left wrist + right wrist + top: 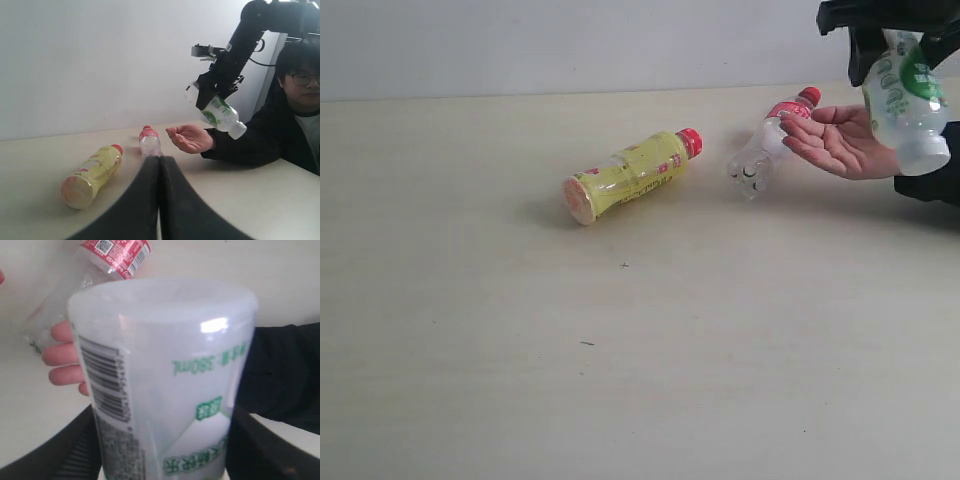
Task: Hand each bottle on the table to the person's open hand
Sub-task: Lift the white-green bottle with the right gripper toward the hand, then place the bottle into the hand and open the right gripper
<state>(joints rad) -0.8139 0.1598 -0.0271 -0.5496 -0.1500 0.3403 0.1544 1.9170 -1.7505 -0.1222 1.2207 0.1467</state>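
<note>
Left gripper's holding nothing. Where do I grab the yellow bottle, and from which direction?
Grip the yellow bottle across its labelled mid-body, coming straight down from above. It lies on its side on the table, with its red cap toward the far right of the exterior view, so both round sides are free. Open the left gripper first; it is shut.

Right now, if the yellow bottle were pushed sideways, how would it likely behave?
The yellow bottle lies on its side on the table, so its round body would probably roll. It looks full, likely fairly heavy. Glossy wrap may slip.
</note>
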